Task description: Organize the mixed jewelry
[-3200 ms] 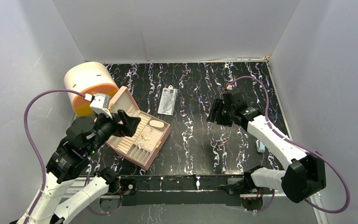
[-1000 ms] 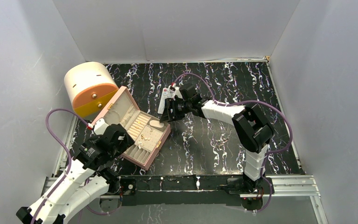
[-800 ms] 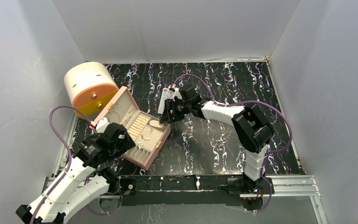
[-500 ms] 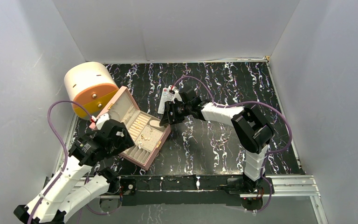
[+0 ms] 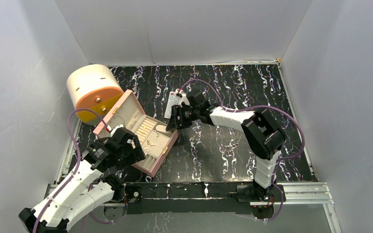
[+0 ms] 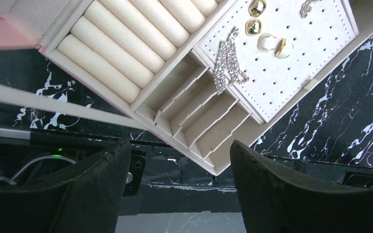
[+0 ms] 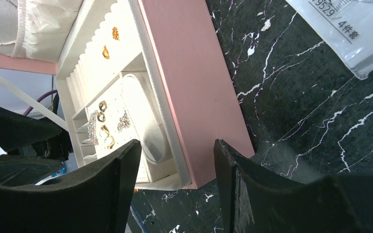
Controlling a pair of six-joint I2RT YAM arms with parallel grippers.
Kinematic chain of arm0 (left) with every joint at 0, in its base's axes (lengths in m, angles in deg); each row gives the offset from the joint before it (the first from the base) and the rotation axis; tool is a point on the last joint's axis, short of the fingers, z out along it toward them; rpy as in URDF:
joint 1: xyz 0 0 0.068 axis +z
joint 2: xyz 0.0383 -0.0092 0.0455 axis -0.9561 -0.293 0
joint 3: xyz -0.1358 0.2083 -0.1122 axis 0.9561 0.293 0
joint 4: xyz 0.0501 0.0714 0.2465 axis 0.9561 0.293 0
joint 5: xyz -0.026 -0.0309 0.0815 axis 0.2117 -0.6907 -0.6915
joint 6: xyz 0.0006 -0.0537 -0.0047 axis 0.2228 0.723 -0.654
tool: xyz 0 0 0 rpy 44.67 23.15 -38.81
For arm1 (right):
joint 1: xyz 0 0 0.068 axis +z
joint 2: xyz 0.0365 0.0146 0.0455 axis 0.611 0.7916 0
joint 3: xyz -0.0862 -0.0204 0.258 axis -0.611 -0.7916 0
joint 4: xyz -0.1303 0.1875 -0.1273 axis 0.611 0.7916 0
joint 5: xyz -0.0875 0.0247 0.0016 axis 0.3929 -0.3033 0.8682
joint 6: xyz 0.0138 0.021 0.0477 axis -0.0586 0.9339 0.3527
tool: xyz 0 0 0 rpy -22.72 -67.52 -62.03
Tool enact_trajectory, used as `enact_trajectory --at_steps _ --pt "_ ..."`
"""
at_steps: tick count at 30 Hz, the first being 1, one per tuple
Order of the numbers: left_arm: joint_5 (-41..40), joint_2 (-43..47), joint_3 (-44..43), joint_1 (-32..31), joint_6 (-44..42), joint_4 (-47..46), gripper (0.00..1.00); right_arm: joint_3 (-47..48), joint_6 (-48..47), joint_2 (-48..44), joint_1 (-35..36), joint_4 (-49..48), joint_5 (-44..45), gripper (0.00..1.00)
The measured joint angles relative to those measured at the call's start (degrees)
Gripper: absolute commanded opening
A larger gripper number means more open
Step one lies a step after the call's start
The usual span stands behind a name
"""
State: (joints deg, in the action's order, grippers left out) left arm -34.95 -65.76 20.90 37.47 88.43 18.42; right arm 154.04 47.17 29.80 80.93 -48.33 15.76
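The pink box [image 5: 162, 145] lies open at the table's left, with its lid [image 5: 121, 109] raised. Gold studs [image 6: 253, 26] and a sparkly chain piece [image 6: 229, 60] lie on its perforated cream pad; they also show in the right wrist view [image 7: 102, 106]. More small chain pieces [image 5: 231, 145] lie loose on the table. My left gripper [image 5: 133, 148] is open and empty, above the box's near corner [image 6: 213, 167]. My right gripper [image 5: 174, 121] is open and empty, its jaws either side of the box's far-right wall [image 7: 194, 97].
A clear packet with a white card [image 5: 175, 103] lies just behind my right gripper, and shows in the right wrist view [image 7: 349, 29]. A cream cylinder with an orange face [image 5: 91, 90] stands behind the box's lid. Grey walls enclose the black marbled table [image 5: 252, 92].
My right arm swung from the table's right side to the box's far-right wall and now holds still. My left arm dropped back, then moved right over the box's near corner.
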Motion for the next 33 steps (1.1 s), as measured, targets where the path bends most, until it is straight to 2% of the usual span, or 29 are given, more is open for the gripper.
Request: enact_trajectory --at_steps 8,16,22,33 --pt "1.7 -1.51 5.64 0.0 0.52 -6.99 0.71 -0.07 -0.07 0.0 -0.13 -0.39 -1.03 0.59" --pt "2.12 -1.53 6.67 -0.02 0.48 -8.35 0.68 -1.92 0.22 -0.02 -0.68 -3.08 -2.01 0.51" --pt "2.58 -1.05 7.06 0.0 -0.48 -8.76 0.67 -5.68 1.05 -1.99 -1.16 -7.28 -2.43 0.49" --pt "3.54 -4.63 7.21 0.0 -3.98 -12.26 0.67 -10.93 1.75 -6.45 -1.95 -8.2 -0.7 0.49"
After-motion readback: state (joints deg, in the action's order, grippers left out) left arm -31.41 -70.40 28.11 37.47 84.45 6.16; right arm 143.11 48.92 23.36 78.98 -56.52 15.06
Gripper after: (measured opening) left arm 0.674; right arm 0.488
